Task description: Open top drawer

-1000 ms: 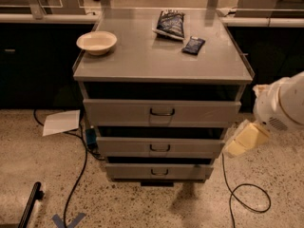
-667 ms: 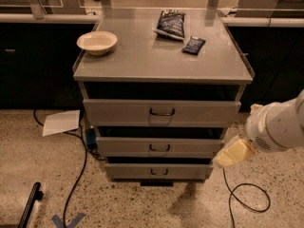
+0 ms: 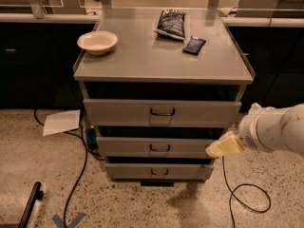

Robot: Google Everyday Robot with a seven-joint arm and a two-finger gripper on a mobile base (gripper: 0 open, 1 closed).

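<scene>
Since the earlier frames, the cream-coloured gripper (image 3: pixel 225 147) has been carried lower and a little further left by the rounded white arm (image 3: pixel 274 128), while the cabinet and everything on it are found unchanged. It is now seen at the right of the scene, in front of the right end of the middle grey drawer (image 3: pixel 156 147). It lies below the top drawer (image 3: pixel 118 112) and well to the right of that drawer's small dark bail handle (image 3: pixel 162 111). Whether the gripper is spread or closed cannot be told, and nothing is seen to be held by it. The top drawer, the widest and tallest-fronted of the three grey metal drawers, is located just under the flat grey cabinet top (image 3: pixel 142 63), with a dark gap shown above its front. The lowest grey drawer (image 3: pixel 159 171) is seen beneath the middle one. On the cabinet top, a shallow cream bowl (image 3: pixel 97 42) is placed at the left, a dark snack bag (image 3: pixel 171 23) near the back, just right of the middle, and a small dark packet (image 3: pixel 194 44) just beside it, nearer. On the speckled floor (image 3: pixel 142 203), a white sheet of paper (image 3: pixel 61 122) is laid to the left of the cabinet. A black cable (image 3: pixel 242 194) is looped on the floor at the right, and a blue tape cross (image 3: pixel 67 220) is stuck down at the near left.
</scene>
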